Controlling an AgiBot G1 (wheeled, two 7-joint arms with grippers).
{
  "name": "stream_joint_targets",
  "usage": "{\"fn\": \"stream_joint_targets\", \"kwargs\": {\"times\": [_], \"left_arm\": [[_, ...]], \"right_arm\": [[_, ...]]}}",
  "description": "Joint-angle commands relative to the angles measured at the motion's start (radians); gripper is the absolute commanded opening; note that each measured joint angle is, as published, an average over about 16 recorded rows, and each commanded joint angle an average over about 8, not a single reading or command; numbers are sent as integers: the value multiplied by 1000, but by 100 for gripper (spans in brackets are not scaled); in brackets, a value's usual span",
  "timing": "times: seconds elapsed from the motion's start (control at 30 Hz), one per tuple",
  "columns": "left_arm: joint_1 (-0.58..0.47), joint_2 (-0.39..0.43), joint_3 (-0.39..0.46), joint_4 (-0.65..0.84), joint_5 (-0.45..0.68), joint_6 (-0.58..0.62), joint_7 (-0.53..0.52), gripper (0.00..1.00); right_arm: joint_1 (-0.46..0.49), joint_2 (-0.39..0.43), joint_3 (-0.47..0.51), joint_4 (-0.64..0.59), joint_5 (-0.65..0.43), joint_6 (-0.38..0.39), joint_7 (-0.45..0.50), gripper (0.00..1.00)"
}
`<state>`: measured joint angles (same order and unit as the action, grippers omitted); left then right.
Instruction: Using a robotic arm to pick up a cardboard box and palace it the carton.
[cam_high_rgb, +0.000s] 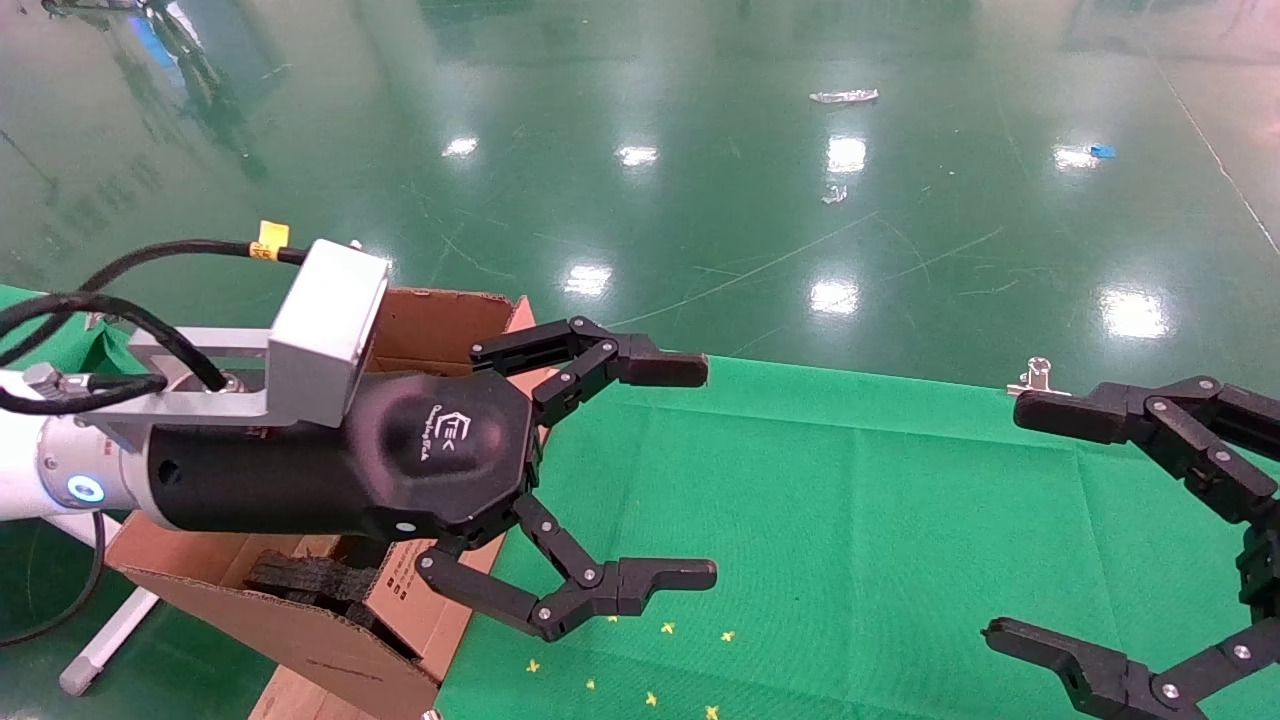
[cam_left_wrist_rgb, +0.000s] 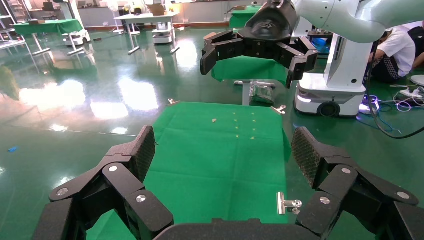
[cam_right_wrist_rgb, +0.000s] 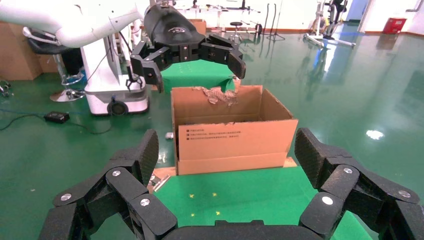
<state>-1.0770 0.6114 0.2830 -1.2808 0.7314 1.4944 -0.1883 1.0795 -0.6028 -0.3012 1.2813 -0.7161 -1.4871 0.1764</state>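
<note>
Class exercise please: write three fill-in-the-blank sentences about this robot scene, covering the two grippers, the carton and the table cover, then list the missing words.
1. Both the left gripper and the right gripper are ____ and hold nothing.
2. The carton stands off the table's end on the robot's ____ side.
3. The cloth covering the table is ____ in colour.

Missing words: open; left; green

We see our left robotic arm (cam_high_rgb: 60, 470) reaching in from nine o'clock, its white forearm level and its left hand (cam_high_rgb: 700, 470) spread wide with nothing between the fingers (cam_high_rgb: 660, 368). Our right hand (cam_high_rgb: 1010, 520) enters at three o'clock, fingers likewise splayed apart and empty, pointing back toward the left one.
</note>
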Motion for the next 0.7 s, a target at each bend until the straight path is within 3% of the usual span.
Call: {"fn": "stream_joint_targets", "kwargs": {"times": [0.03,0.7], "left_arm": [[0,0,0,0,0,0,0,100],[0,0,0,0,0,0,0,100]], "right_arm": [[0,0,0,0,0,0,0,100],[0,0,0,0,0,0,0,100]]}}
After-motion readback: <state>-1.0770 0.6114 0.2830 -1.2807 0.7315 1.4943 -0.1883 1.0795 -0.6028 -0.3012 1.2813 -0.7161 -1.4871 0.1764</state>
